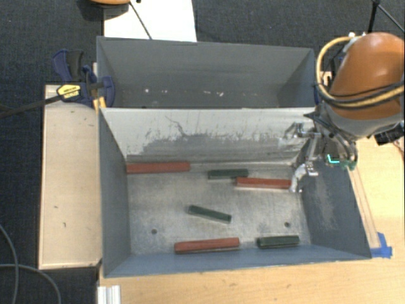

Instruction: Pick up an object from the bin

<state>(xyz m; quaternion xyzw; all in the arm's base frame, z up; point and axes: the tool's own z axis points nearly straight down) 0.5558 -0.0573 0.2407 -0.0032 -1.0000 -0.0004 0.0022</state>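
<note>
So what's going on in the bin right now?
The gripper is down by the right wall of the bin, right at the end of a red bar. I can't tell if it has a grip; the bar lies flat. Two other red bars and three dark green bars lie scattered on the floor.

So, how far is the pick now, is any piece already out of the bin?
Done: the claw is down in the bin, at the right end of a red bar near the right wall. In hand: nothing lifted; that bar lies flat on the floor, like the other red bars and the green bars. Left: gripping one and lifting it out.
</note>
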